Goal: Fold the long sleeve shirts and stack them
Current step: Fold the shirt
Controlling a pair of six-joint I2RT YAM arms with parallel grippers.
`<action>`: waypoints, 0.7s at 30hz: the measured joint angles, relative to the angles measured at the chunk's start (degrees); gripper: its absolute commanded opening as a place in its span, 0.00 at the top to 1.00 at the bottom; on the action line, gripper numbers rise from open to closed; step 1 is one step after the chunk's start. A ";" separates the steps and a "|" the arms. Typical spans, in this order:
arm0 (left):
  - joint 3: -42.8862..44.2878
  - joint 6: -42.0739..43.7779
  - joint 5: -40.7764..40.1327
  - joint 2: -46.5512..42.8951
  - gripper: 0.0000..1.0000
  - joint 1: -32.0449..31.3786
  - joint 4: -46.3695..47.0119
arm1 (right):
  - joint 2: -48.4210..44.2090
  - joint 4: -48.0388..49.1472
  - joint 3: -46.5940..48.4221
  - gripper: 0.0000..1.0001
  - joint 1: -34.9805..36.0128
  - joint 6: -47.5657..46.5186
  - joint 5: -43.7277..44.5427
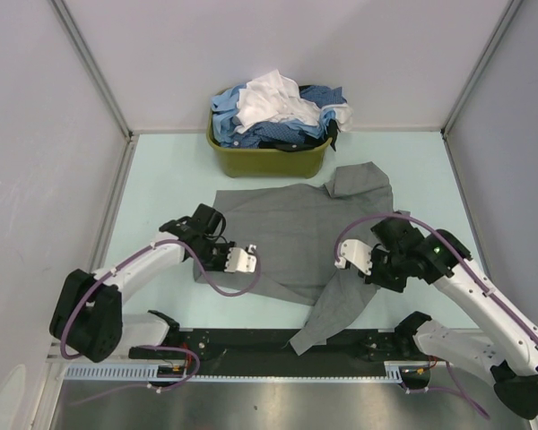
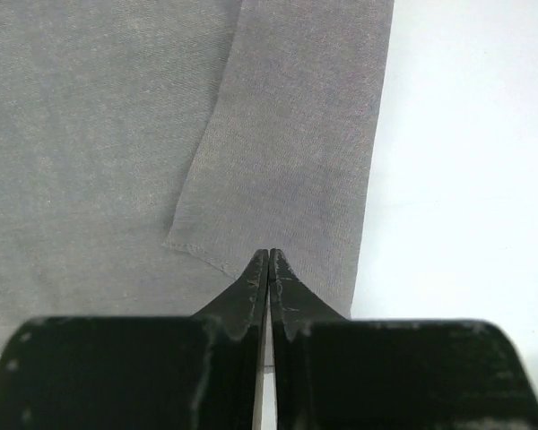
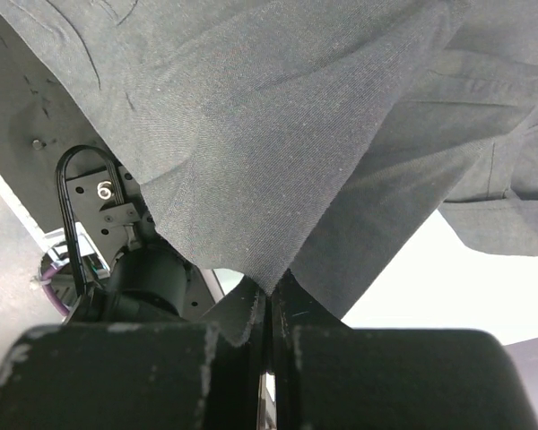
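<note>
At back | basket (image 1: 269,162) heaped with shirts (image 1: 274,109) (blue, white) | left gripper (image 2: 268,262) empty, right gripper (image 3: 270,292) pinches grey shirt (image 1: 287,228)

A: Extent of grey shirt (image 2: 99,134), left wrist view?
B: Cut off at top and left edges.
A: Number of heaped shirts (image 1: 278,112) in basket (image 1: 269,161)?
B: Lower ones buried; count not determined.

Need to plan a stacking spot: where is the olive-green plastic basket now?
In the top view, the olive-green plastic basket stands at the far middle of the table, just beyond the spread mid-grey cloth shirt.
</note>
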 measured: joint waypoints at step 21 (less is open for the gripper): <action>7.85 -0.87 -0.96 16.92 0.67 -0.04 4.02 | -1.97 -0.20 0.09 1.00 2.01 1.27 0.48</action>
